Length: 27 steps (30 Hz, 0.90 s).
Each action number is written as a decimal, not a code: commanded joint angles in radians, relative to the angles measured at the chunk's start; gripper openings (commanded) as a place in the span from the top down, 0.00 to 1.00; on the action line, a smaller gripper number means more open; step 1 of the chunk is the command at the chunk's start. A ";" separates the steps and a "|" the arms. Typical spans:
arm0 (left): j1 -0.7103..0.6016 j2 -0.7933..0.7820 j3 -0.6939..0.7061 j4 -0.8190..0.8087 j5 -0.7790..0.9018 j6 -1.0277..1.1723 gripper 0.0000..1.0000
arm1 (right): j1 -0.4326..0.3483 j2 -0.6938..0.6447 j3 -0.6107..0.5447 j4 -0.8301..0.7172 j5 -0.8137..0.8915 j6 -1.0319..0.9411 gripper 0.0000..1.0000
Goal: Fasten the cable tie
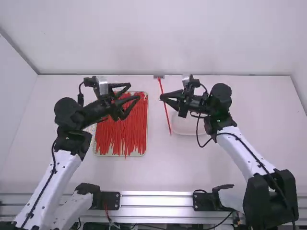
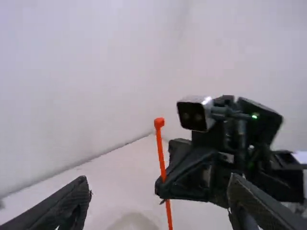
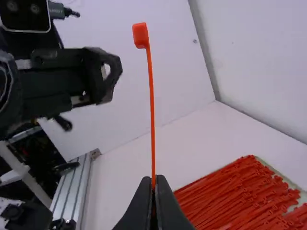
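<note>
The right gripper (image 3: 153,182) pinches one red cable tie (image 3: 150,96) tight, up in the air just beside the pile of ties (image 1: 120,132), while the left gripper (image 1: 135,91) hangs wide open over that pile and might miss the thin, bendy tie.

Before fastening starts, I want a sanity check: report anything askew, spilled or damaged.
Nothing stands out. The right hand is shut on one straight, intact-looking red cable tie. The left hand is open nearby. The spare ties lie together in one pile.
</note>
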 commanded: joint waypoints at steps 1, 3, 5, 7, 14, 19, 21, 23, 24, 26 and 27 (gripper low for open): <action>0.054 0.012 0.002 0.059 0.219 -0.019 0.23 | -0.018 -0.002 0.029 0.021 -0.099 0.045 1.00; 0.081 0.039 0.008 0.138 0.282 -0.060 0.22 | -0.026 -0.002 0.029 0.045 -0.100 0.075 1.00; 0.088 0.085 0.023 0.253 0.347 -0.116 0.21 | -0.024 -0.002 0.029 0.087 -0.098 0.105 1.00; 0.081 0.124 0.044 0.322 0.378 -0.172 0.21 | -0.012 -0.002 0.029 0.117 -0.095 0.123 1.00; 0.060 0.274 0.175 0.553 0.505 -0.399 0.24 | 0.047 -0.002 0.029 0.265 -0.090 0.179 1.00; 0.032 0.340 0.252 0.632 0.521 -0.480 0.23 | 0.059 -0.002 0.029 0.314 -0.065 0.193 1.00; 0.016 0.360 0.291 0.624 0.532 -0.484 0.23 | 0.060 -0.002 0.029 0.359 -0.065 0.235 1.00; 0.007 0.366 0.305 0.616 0.537 -0.480 0.23 | 0.060 -0.002 0.029 0.381 -0.062 0.247 1.00; -0.011 0.375 0.327 0.612 0.548 -0.479 0.24 | 0.061 -0.002 0.029 0.405 -0.051 0.268 1.00; -0.024 0.381 0.340 0.612 0.553 -0.476 0.24 | 0.060 -0.002 0.029 0.406 -0.039 0.272 1.00; -0.044 0.389 0.360 0.611 0.555 -0.472 0.25 | 0.060 -0.002 0.029 0.408 -0.015 0.289 1.00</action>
